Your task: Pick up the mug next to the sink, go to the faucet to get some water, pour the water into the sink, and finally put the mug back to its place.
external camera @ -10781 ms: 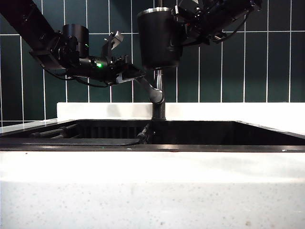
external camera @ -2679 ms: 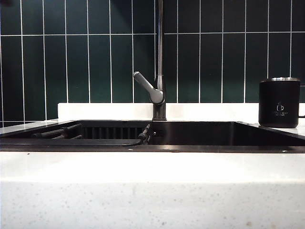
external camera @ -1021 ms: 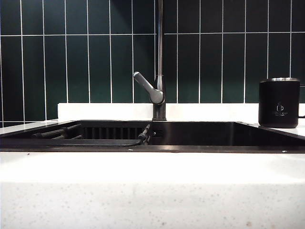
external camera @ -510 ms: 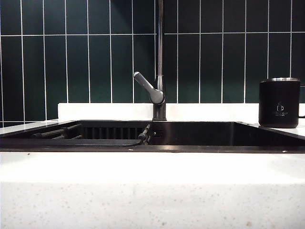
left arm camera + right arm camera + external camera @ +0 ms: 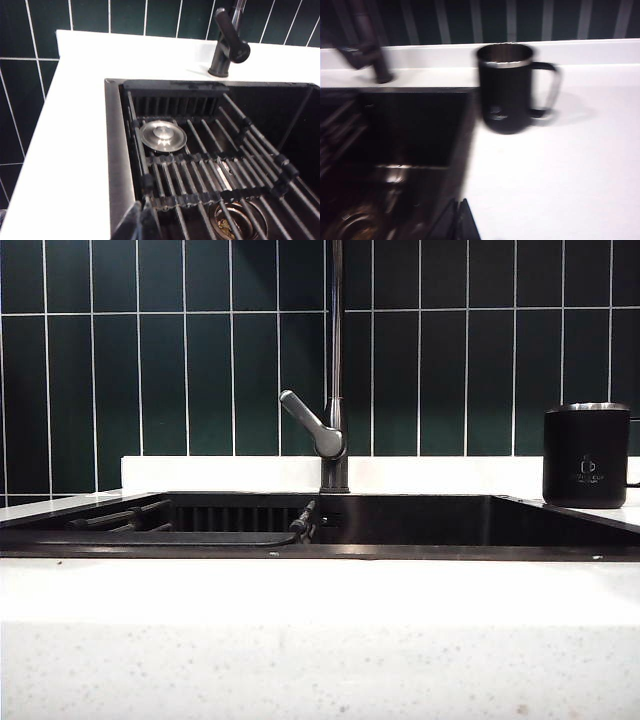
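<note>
Exterior view: the mug stood upright on the countertop just right of the sink, well apart from the faucet; matte black, steel rim, small white logo. No arm showed here. Left wrist view: the left gripper was pinched together, empty, above the sink's near-left corner over the slatted rack. Right wrist view, blurred: the right gripper was closed on nothing, near the sink edge, apart from the mug. The mug was probably rigid, light when empty, slick-sided; the thin handle or body looked like the best hold.
</note>
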`<state>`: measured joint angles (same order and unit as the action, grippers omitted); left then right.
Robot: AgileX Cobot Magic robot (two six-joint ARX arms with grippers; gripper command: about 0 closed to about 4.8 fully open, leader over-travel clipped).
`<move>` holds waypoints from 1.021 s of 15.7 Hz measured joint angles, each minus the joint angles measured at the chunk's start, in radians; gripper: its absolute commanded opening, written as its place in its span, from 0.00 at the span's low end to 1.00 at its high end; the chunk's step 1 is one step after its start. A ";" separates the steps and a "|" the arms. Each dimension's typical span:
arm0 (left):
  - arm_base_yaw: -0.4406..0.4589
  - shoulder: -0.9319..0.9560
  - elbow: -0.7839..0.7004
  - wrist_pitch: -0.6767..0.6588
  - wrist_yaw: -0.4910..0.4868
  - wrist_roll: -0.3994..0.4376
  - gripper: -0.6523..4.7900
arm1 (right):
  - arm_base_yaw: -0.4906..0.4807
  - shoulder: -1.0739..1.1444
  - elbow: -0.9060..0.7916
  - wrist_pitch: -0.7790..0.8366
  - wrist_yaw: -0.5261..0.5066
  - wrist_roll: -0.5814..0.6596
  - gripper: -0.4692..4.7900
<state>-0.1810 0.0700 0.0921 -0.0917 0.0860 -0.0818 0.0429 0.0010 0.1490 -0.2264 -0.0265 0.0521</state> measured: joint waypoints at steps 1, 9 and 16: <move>0.000 0.001 -0.017 0.019 0.000 0.000 0.11 | 0.005 0.000 -0.013 0.004 -0.010 0.000 0.09; 0.000 -0.004 -0.042 0.090 0.000 0.000 0.11 | 0.006 0.000 -0.092 0.028 -0.016 -0.029 0.09; 0.000 -0.005 -0.089 0.088 -0.049 0.040 0.11 | 0.005 0.000 -0.117 0.087 0.046 -0.050 0.09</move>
<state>-0.1810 0.0650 0.0029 -0.0036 0.0368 -0.0418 0.0479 0.0006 0.0315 -0.1390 0.0193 0.0021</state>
